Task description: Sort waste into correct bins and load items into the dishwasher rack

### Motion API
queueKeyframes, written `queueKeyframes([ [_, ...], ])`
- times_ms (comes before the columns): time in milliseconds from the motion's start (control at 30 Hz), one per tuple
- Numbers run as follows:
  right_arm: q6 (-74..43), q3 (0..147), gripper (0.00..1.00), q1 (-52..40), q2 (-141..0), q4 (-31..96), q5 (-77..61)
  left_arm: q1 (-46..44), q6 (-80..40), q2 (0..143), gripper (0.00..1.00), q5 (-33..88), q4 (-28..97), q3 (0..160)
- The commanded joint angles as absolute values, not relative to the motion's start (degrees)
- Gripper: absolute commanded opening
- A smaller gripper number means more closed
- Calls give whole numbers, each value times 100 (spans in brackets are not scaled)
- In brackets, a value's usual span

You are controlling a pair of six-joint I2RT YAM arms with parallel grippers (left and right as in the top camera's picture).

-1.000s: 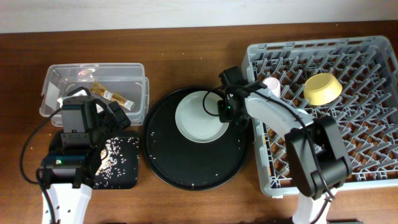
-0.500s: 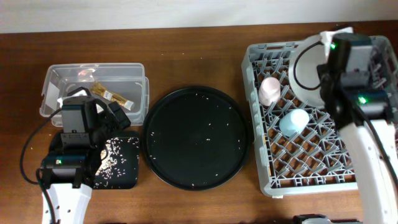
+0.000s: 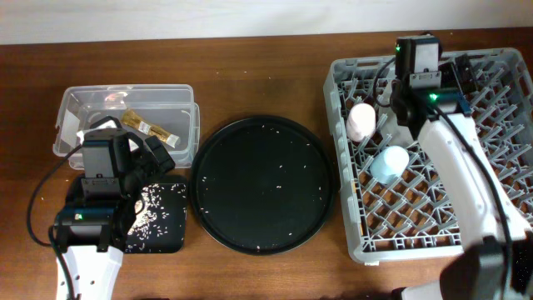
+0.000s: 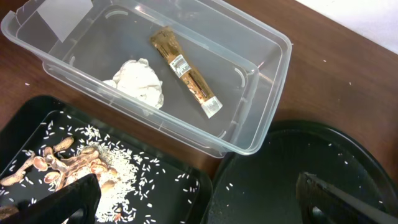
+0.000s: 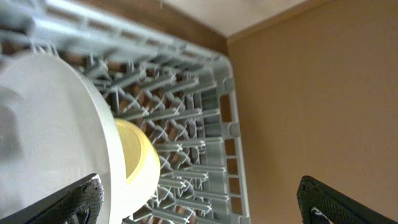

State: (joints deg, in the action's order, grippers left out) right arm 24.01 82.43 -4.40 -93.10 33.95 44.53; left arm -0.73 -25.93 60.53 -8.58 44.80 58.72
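Note:
My right gripper is open above the back of the grey dishwasher rack, and the plate stands on edge just left of it, free of the fingers. A yellow bowl sits behind the plate. The bowl is hidden under the right gripper in the overhead view. A pink cup and a light blue cup lie in the rack. My left gripper is open and empty over the black rectangular tray, which holds rice and peanuts. The clear tub holds a tissue and a wrapper.
A large round black tray with scattered crumbs lies between the bins and the rack. The clear tub sits at the back left, the black tray in front of it. My left gripper hangs over their border.
The plate went from the round tray into the rack with my right gripper, which has now opened and let it go. The left arm has not moved.

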Motion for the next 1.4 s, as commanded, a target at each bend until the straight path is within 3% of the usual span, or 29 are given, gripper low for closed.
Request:
queueKeyframes([
  [0,1337,8333,98,-749,-8582,3358,4058,-69,-2521,6025,99,-899,4469,5913],
  [67,456,8333,98,-919,-8508,3409,2709,-69,-2521,6025,99,-899,4469,5913],
  [133,202,8331,98,-1083,-8527,3662,309,-67,-2521,6025,99,-899,4469,5913],
  [167,204,8326,98,-1087,-8547,3664,139,-67,-2521,6025,99,-899,4469,5913],
  [633,204,8315,98,-1087,-8009,3671,150,-69,-2521,6025,99,-899,4469,5913],
  [933,204,8315,98,-1087,-4353,3885,152,-69,-2521,6025,99,-899,4469,5913],
  [1100,200,8169,98,-989,-2036,5435,-231,-69,-2521,6025,99,-899,4469,5913],
  [1267,43,6208,98,-624,-375,5347,-344,-67,-2521,6025,99,-897,4469,5913],
  [1367,-617,4215,98,-624,-25,3183,-346,-69,-2521,6025,99,-899,4469,5913],
])
